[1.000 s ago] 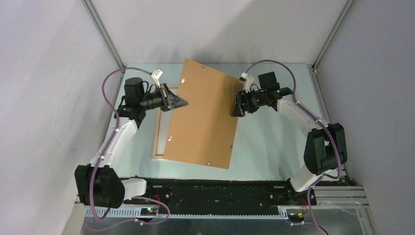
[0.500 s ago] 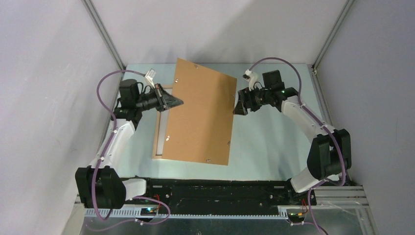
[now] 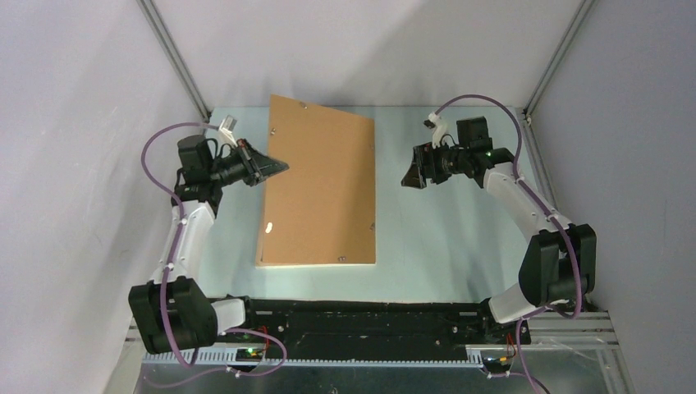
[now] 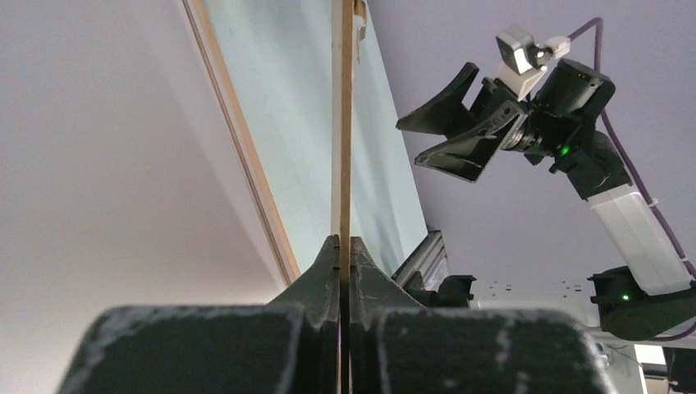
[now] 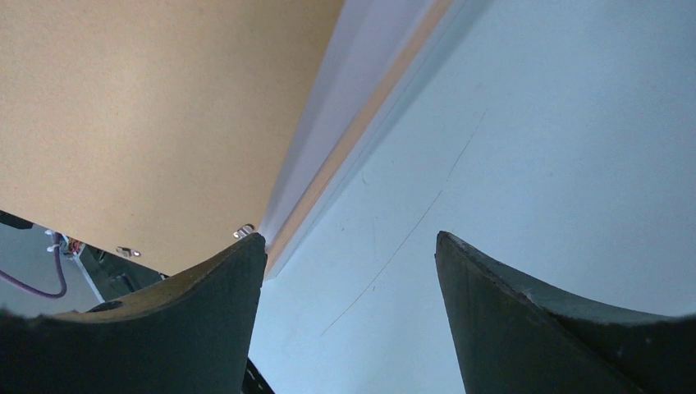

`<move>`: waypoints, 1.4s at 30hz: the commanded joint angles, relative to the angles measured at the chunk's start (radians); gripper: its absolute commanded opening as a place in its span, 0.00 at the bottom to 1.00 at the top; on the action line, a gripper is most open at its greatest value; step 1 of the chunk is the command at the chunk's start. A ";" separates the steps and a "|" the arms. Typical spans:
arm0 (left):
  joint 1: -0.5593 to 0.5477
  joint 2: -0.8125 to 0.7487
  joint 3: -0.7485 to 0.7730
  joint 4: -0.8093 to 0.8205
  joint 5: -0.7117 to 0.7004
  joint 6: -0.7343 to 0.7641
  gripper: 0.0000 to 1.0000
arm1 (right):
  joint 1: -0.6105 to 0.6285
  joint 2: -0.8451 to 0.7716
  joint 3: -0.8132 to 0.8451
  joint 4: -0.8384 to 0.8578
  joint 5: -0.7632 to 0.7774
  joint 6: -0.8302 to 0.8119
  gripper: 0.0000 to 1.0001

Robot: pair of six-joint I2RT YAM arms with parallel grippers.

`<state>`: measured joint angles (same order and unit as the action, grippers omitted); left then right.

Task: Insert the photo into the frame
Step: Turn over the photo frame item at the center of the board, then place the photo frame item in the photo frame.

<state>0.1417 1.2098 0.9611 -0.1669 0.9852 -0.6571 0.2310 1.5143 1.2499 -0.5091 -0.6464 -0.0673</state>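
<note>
- Left gripper (image 3: 279, 167) is clamped on the left edge of the backing board (image 3: 320, 189)
- The frame (image 3: 316, 262) lies under the backing board, its pale near edge showing
- Right gripper (image 3: 408, 176) is spread wide, near the backing board's right edge but apart from it

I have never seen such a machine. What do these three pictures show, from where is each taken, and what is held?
It is two robot arms bolted at a table's near edge. One picture looks down from above. The other two come from a camera on each wrist, so the dark wedges are that arm's own fingers. The left gripper pinches the edge of a brown backing board, which covers most of a thin frame on the table. The right gripper is open, holding nothing. No photo shows.
</note>
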 commanded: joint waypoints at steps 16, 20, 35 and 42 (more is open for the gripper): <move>0.152 0.124 0.130 -0.140 0.106 0.100 0.00 | 0.041 0.061 -0.005 0.121 0.053 0.062 0.79; 0.154 0.185 0.164 -0.178 0.095 0.136 0.00 | 0.054 0.099 0.017 0.132 0.094 0.092 0.79; 0.154 0.304 0.220 -0.181 0.109 0.157 0.00 | 0.157 0.404 0.239 0.113 0.200 0.175 0.66; 0.155 0.373 0.251 -0.182 0.112 0.148 0.00 | 0.172 0.483 0.299 0.108 0.182 0.194 0.64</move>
<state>0.2890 1.5661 1.1526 -0.3691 1.0245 -0.4957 0.4015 1.9797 1.4944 -0.4099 -0.4614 0.1070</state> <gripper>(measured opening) 0.017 0.649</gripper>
